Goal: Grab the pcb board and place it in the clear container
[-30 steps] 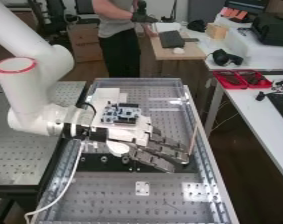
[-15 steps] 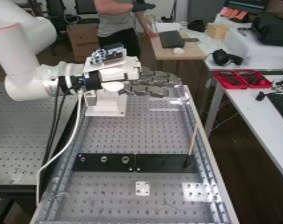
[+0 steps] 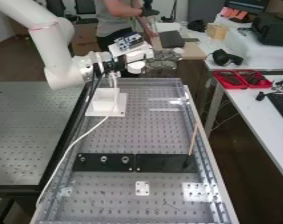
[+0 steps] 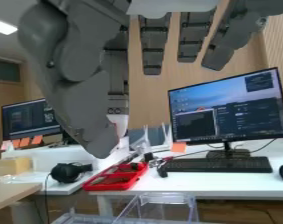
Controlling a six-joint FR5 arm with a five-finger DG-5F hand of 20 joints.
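Two black rectangular plates lie end to end across the perforated metal tabletop, toward its near end. A thin light-brown stick rises at a slant by the right end of the pair, and a small white square plate lies on the near side of them. At the left edge, farther off, stands a white block on a flat base.

The robot hand is in the air around the far end of the metal tabletop, up past the white block. Its dark grey fingers are straight and spread, with gaps between them and nothing pinched; the thumb stands well apart from them.

A blue-and-white circuit board sits on the back of the hand, outside the fingers' grasp; whether it is the board to be placed, I cannot tell. In the wrist view, a clear, straight-walled plastic container stands just in front of the white tabletop, touching neither fingers nor thumb. What it may hold is too faint to make out. On that tabletop, to the right in the scene, lie a red divided tray and black headphones.
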